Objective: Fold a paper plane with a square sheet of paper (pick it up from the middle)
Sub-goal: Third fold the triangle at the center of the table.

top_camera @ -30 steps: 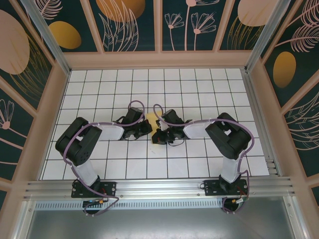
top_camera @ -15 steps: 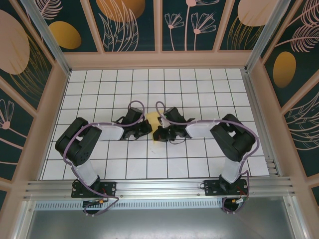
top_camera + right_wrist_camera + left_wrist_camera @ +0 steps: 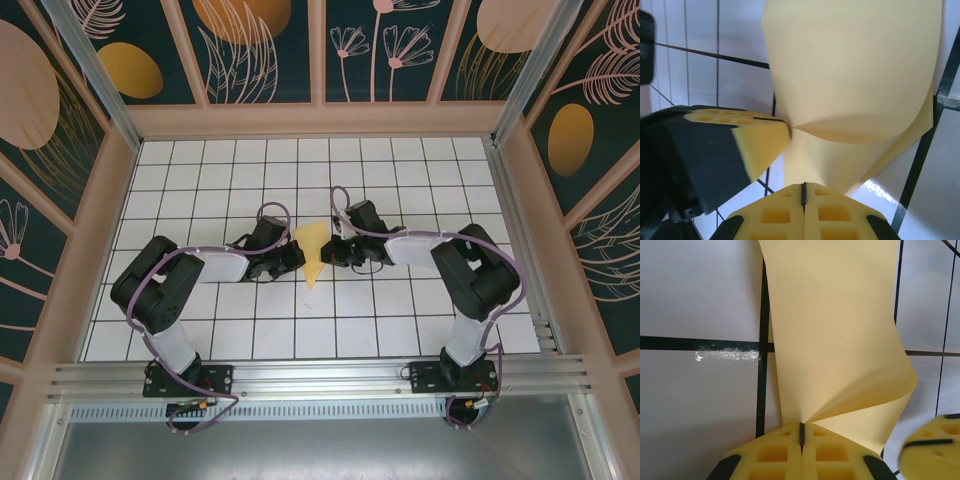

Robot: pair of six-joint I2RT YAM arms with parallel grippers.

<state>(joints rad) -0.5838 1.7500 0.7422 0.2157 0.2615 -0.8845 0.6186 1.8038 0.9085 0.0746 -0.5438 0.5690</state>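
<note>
Though curled, sheet between left claw, right claw.

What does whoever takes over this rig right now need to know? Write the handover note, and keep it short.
Left gripper: shut, pinching a fold point of the square sheet of paper.
Right gripper: shut, tips against the sheet; I cannot tell if it grips.
Sheet: between the two grippers over the middle of the table, a narrow wedge from above, one flap curling loose.
Done: sheet picked up, folding begun.
Left: flatten the loose flap and probably several more folds; it is not a dart shape yet.
</note>
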